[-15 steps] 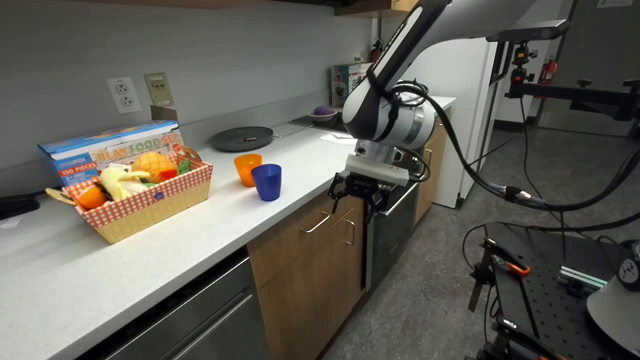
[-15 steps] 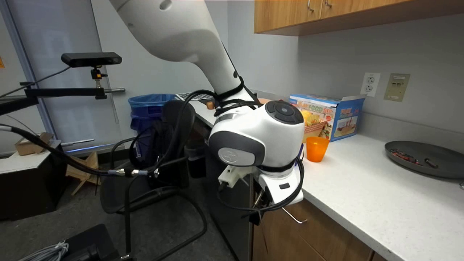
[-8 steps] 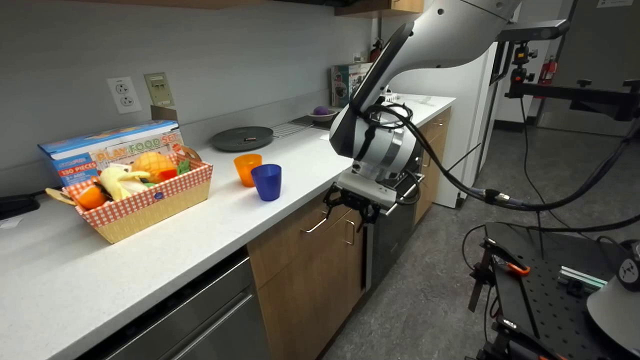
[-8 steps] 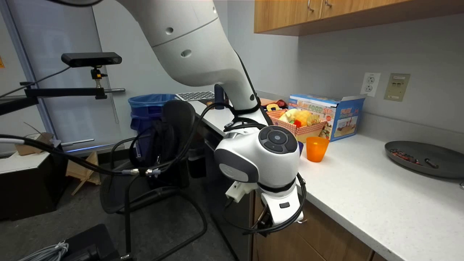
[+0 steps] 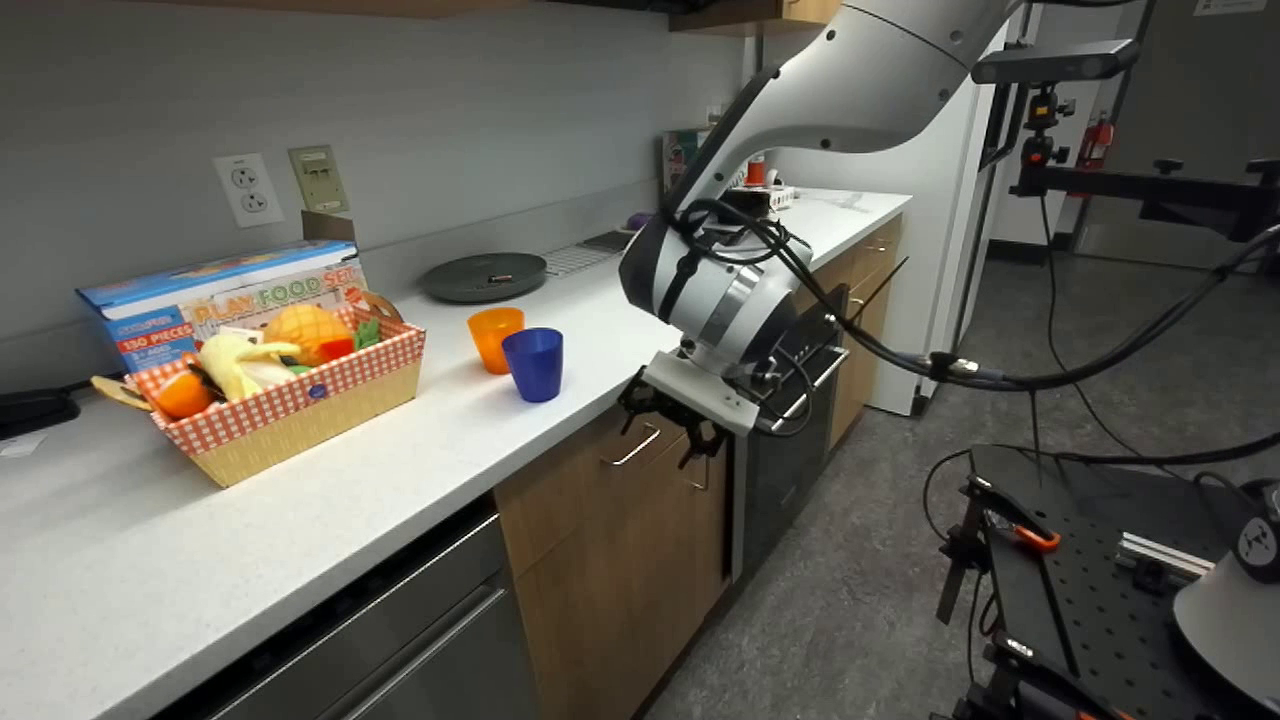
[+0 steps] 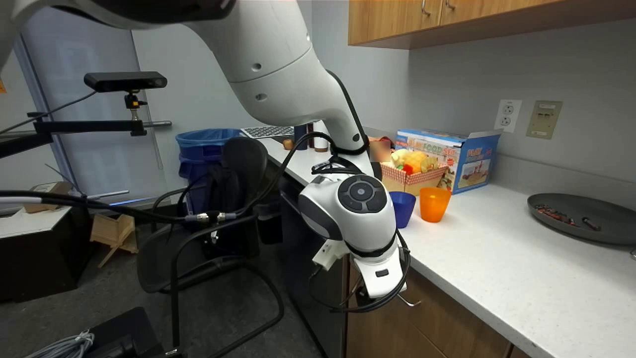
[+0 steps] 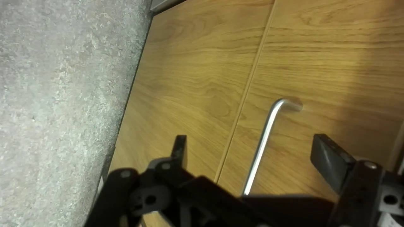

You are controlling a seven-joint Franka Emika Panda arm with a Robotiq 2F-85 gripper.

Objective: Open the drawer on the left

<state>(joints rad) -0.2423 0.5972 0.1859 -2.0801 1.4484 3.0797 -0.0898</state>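
The drawer (image 5: pixel 555 500) has a brown wood front under the white counter and stands shut. It also shows in the other views (image 6: pixel 447 313) (image 7: pixel 331 63). Its slim metal handle (image 5: pixel 632 448) runs along the front and shows in the wrist view (image 7: pixel 260 146) and in an exterior view (image 6: pixel 408 301). My gripper (image 5: pixel 656 447) is open and empty in front of the drawer. In the wrist view its fingers (image 7: pixel 249 143) are spread with the handle between them in the picture, and neither finger touches it. In an exterior view the hand hides most of the fingers (image 6: pixel 364 297).
The counter edge (image 5: pixel 540 445) lies just above the drawer. A blue cup (image 5: pixel 533 365) and an orange cup (image 5: pixel 495 335) stand near it. A play-food basket (image 5: pixel 310 400) is farther along. A grey metallic unit (image 5: pixel 460 600) and a black oven (image 5: pixel 790 470) flank the cabinet.
The arm has moved toward the counter and the drawer handle, and the hand has turned and tilted. The gripper stays open. The drawer has not moved.
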